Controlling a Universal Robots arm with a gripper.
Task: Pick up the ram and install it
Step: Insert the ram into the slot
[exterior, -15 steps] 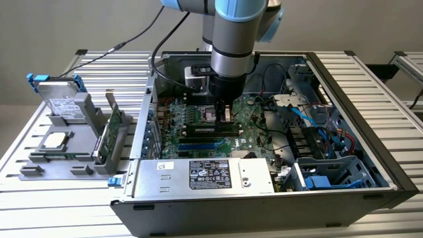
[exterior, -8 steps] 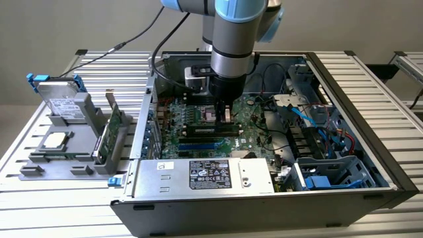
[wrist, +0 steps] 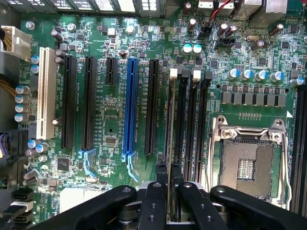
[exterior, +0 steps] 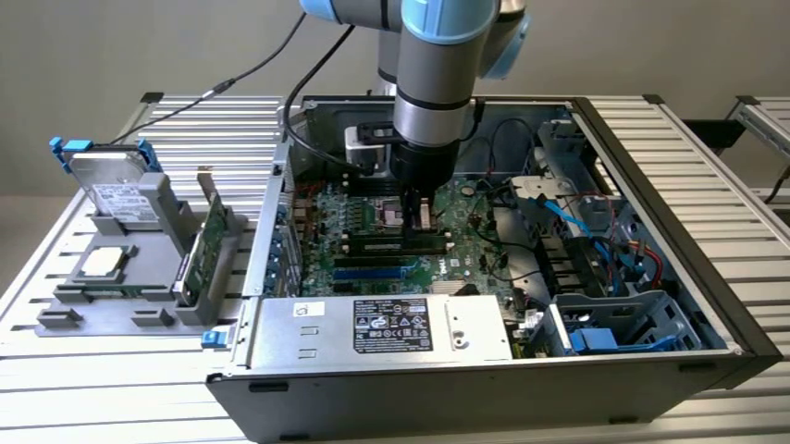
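Directly under the gripper (wrist: 168, 168) and pinched by it on both flat sides: the ram (wrist: 169, 139), with no sideways gap between the two. In the wrist view, seen edge-on as a thin strip running straight away from the gripper, long axis parallel to the black memory slots (wrist: 187, 124) just beside it and to the blue slot (wrist: 130, 105) well apart on the other side. Lined up with the outermost memory slot, the one nearest the blue slot; over it or already down in it, hard to tell. Beyond the memory slots, the bare processor socket (wrist: 247, 163). In the exterior view, gripper (exterior: 417, 211) at the centre of the frame, reaching down into the open computer case (exterior: 469, 398) on the worktop (exterior: 161, 388). Long, narrow, thin and dark from this angle; chips and label not visible. Probably stiff lengthwise yet quick to tilt if pressed off the slot's line.
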